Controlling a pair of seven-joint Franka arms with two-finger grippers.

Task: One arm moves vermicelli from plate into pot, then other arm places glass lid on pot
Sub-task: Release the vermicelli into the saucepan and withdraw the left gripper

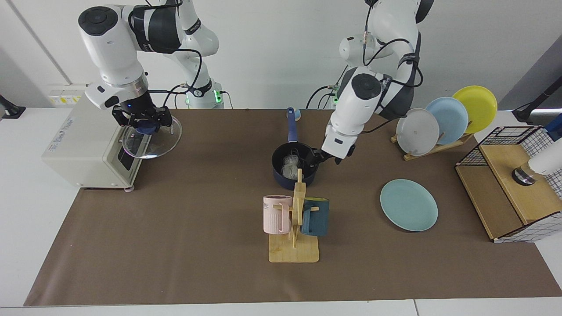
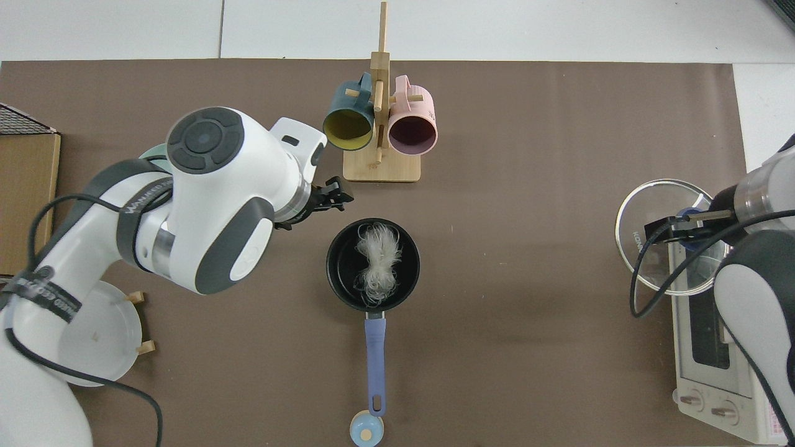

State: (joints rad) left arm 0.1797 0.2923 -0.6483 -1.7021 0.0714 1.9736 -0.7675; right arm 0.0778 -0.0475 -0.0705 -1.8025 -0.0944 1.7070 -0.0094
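White vermicelli tangle (image 2: 376, 261) lies inside dark navy saucepan (image 2: 340, 280). Left gripper (image 2: 335, 197), fingers spread and empty, sits at pot's ten o'clock, clear of rim. Right gripper (image 1: 142, 119) pinches clear glass lid's (image 1: 164, 141) knob, aloft beside white toaster oven (image 1: 83, 149), ready for covering.

One camera sits high across the table (image 1: 175, 263) and looks down at both robots from far off, the other hangs right above looking straight down, flipped round, and both see the pot (image 1: 293, 166) (image 2: 372, 266) and mug rack (image 1: 295, 237) (image 2: 381, 167).
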